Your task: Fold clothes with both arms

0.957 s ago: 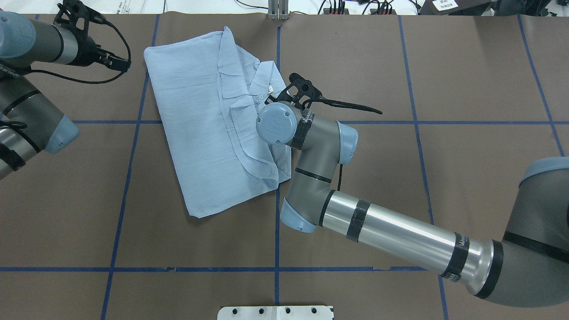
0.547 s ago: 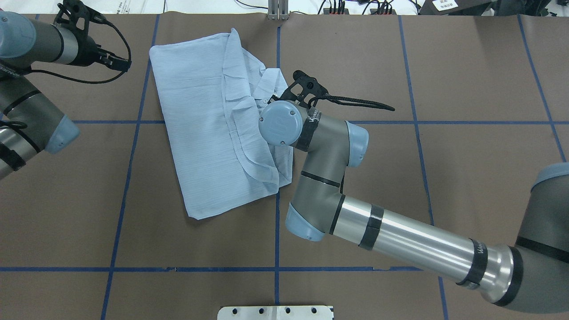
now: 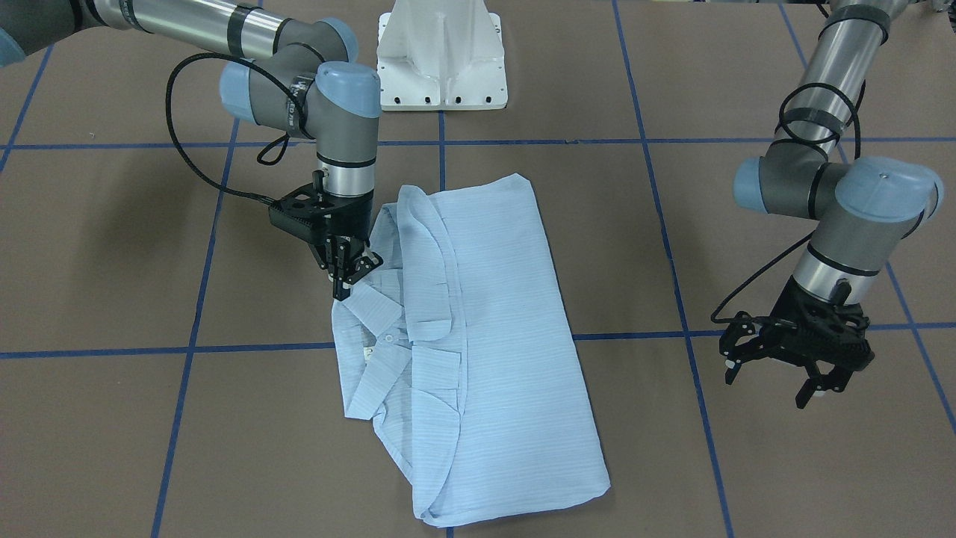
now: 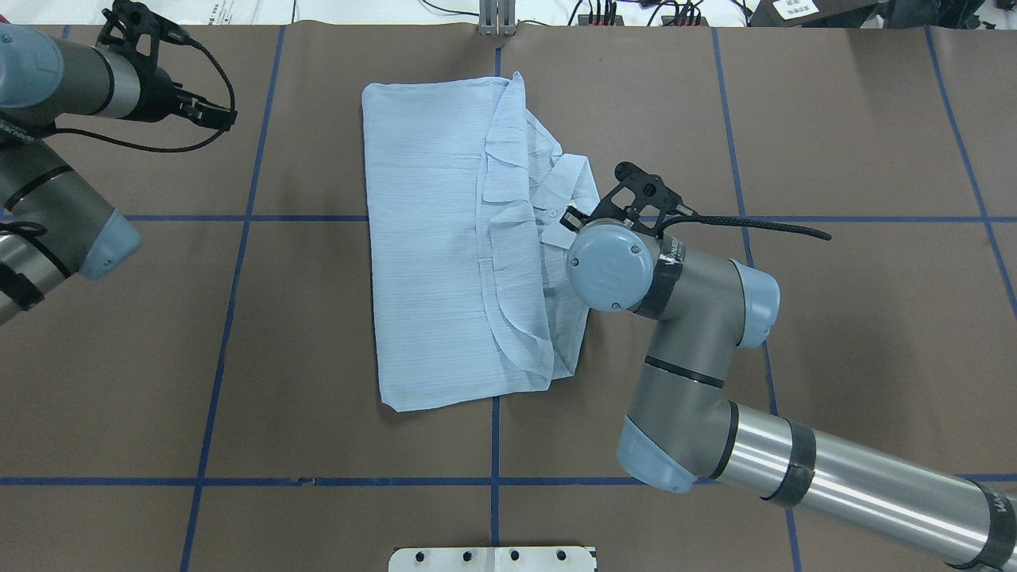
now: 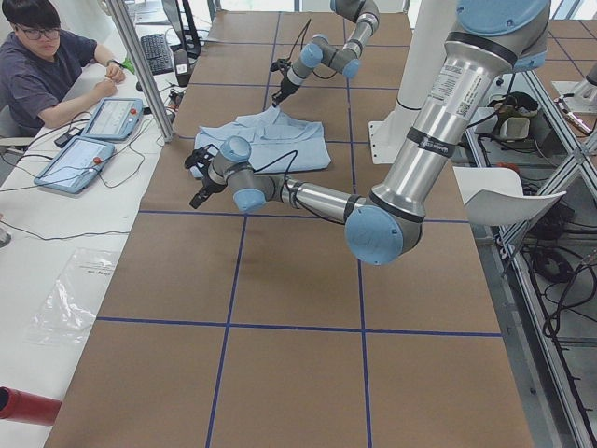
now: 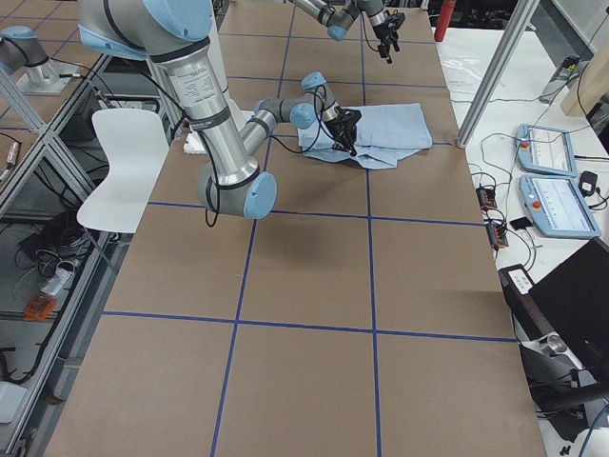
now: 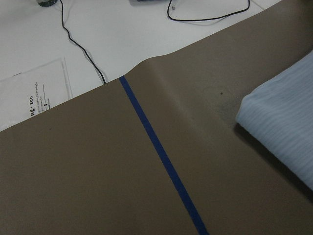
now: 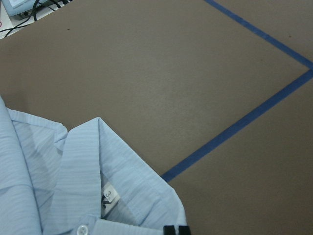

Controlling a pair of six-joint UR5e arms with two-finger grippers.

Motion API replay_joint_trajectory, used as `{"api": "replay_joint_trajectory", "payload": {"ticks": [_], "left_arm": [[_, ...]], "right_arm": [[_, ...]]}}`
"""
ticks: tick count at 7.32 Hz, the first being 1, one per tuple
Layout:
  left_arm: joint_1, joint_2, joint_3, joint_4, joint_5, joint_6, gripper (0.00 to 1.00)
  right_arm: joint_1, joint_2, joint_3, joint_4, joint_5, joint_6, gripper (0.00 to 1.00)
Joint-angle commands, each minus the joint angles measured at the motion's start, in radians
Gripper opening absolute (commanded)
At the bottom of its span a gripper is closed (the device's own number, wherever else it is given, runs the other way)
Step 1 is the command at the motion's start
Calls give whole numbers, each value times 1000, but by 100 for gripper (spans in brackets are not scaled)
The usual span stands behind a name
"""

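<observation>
The pale-blue shirt [image 4: 429,238] lies folded into a long strip on the brown table, collar toward the overhead view's right. In the front view my right gripper [image 3: 347,280] points down at the collar edge of the shirt [image 3: 493,329], shut on the fabric. From overhead its fingers are hidden under the right wrist [image 4: 612,266]. The right wrist view shows the collar [image 8: 112,181] with its white label. My left gripper [image 3: 769,388] hangs open and holds nothing, well clear of the shirt's other long side. A folded corner of the shirt [image 7: 283,132] shows in the left wrist view.
The white pedestal base [image 3: 441,52] stands at the robot's edge of the table. Blue tape lines [image 4: 496,445] grid the brown cover. Cables and plugs [image 4: 636,12] lie past the far edge. A seated person [image 5: 42,70] with two tablets [image 5: 93,140] is beyond it.
My right arm has pulled the shirt to the overhead view's right by its collar, and the shirt has turned to lie straight along the grid. The left arm has not moved.
</observation>
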Motion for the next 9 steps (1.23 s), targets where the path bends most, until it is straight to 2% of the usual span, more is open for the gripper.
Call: {"api": "replay_joint_trajectory", "payload": {"ticks": [1, 2, 3, 4, 6, 8, 9], "left_arm": [[2, 31, -33, 1, -1, -1, 100], [4, 31, -34, 1, -1, -1, 100], [4, 31, -33, 1, -1, -1, 100], [5, 31, -30, 1, -1, -1, 100], [10, 31, -31, 1, -1, -3, 100], [10, 34, -29, 1, -1, -3, 100], [10, 34, -29, 0, -1, -13, 100]], "right_arm": [[2, -32, 11, -1, -1, -15, 63], [5, -20, 29, -3, -10, -87, 100], [7, -21, 87, -23, 4, -198, 100], [17, -9, 106, -27, 68, -332, 100], [-53, 85, 82, -50, 56, -400, 100], [-98, 161, 37, -186, 62, -586, 99], [-123, 167, 16, -217, 70, -680, 98]]}}
